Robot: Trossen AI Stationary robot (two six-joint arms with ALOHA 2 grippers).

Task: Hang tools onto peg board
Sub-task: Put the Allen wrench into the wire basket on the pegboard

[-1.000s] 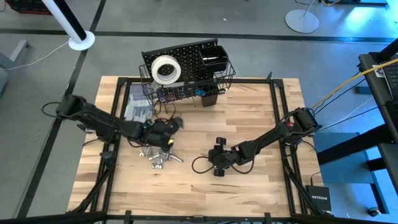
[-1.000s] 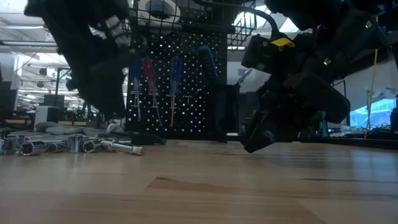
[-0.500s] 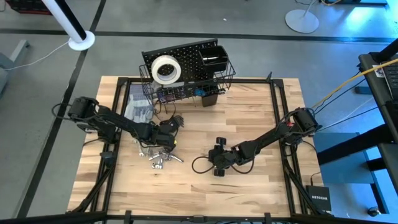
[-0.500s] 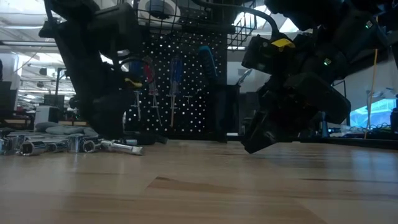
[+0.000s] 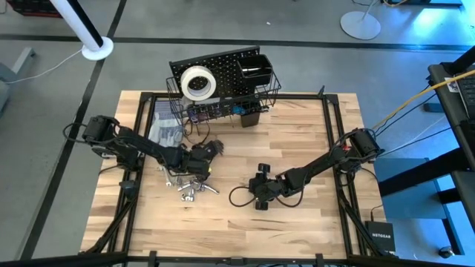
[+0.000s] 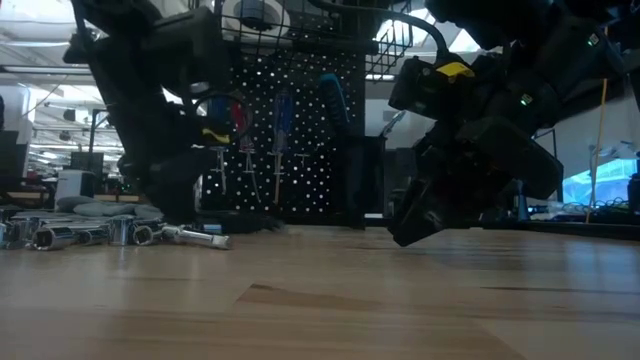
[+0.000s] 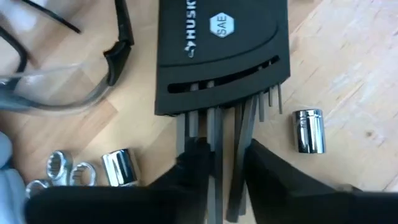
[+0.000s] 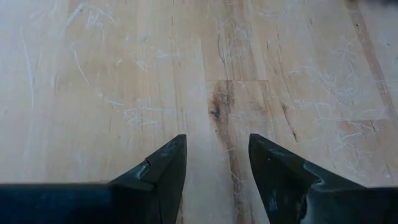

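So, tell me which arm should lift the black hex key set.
Left. Its end effector already straddles the keys of the hex key set. The right end effector hangs open over bare table, nothing between its fingers.

Peg board (image 5: 223, 70): black, rows of small holes. Tape roll (image 5: 197, 83): white. Hex key holder (image 7: 221, 53): black (white lettering). Sockets (image 7: 309, 130): shiny silver. Table (image 5: 297, 133): pale wood grain.
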